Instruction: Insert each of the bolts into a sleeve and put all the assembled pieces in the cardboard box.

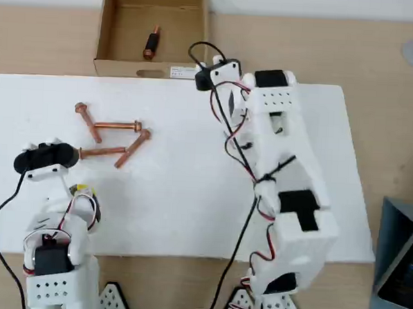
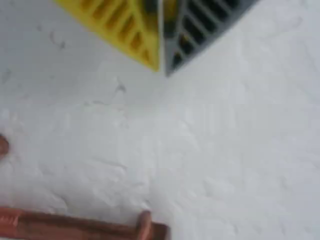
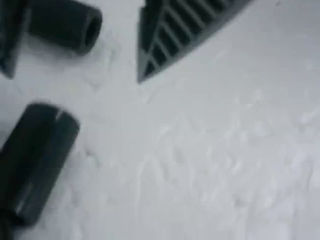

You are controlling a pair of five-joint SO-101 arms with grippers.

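Note:
Several copper bolts (image 1: 115,125) lie loose at the left of the white mat (image 1: 169,208). My left gripper (image 2: 160,66) is shut and holds nothing, its yellow and grey fingertips meeting just above the mat; one bolt (image 2: 85,227) lies close by. In the high view that arm (image 1: 45,157) is beside the end of the lowest bolt (image 1: 103,151). My right gripper (image 3: 75,75) is open low over the mat, with one black sleeve (image 3: 65,27) lying between its fingers (image 3: 170,35) and a second sleeve (image 3: 35,160) beside it. The cardboard box (image 1: 105,31) holds one assembled piece (image 1: 151,43).
The right arm (image 1: 275,165) stretches across the middle of the mat towards the box's front wall and hides the sleeves from above. A grey bin (image 1: 402,262) stands off the mat at the right. The wooden table (image 1: 378,59) surrounds the mat.

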